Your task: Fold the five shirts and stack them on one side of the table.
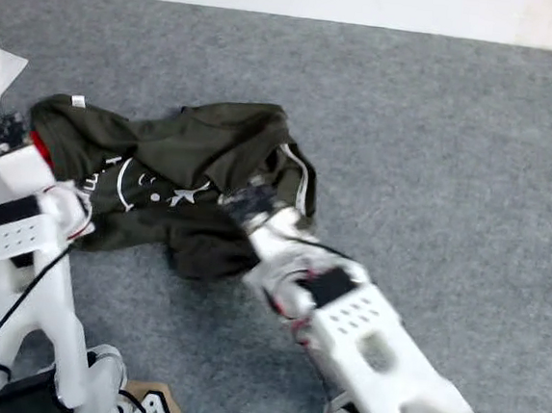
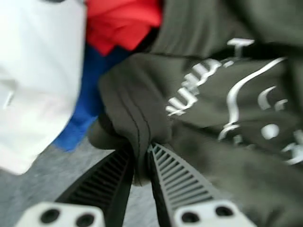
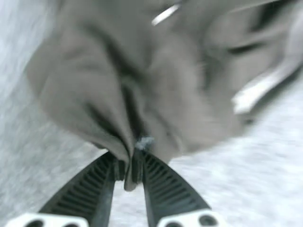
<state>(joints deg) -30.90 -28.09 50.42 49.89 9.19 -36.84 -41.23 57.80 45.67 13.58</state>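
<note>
Dark olive cotton shirt with white printed lettering (image 1: 177,174) lies crumpled left of centre on the grey tabletop (image 1: 456,135), one end reaching toward the left edge. Both arms are on it.

Left fingers (image 2: 111,182) are clenched on a thick stitched fold of the olive cloth, a hem or sleeve edge by my reading. Right fingers (image 3: 165,184) are pinching a bunched ridge of the same shirt, at the end nearer the tabletop's middle.

At the left edge, just beside the olive shirt, are a white cloth (image 2: 38,80), a bright red cloth (image 2: 123,21) and a blue cloth (image 2: 80,118). I take them for other shirts but cannot tell whether they are folded.

Step in hand, as I judge it: opening the shirt out flat before any fold. To do it well:
- I'd raise both grips evenly.
- I'd draw them apart until the cloth just goes taut.
- I'd lay it down without a twist.
- The right pinch looks to hold several layers, so I'd check that first.
- The left grip sits close to the red cloth and could drag it along.

Materials:
- The shirt is soft, matte knit with deep rounded creases and limp drape.
- The tabletop is felt-like and rough, so likely grabby. I'd lift rather than slide.
- The fingers are black, ribbed and hard, so their bite on the fabric should be good.
</note>
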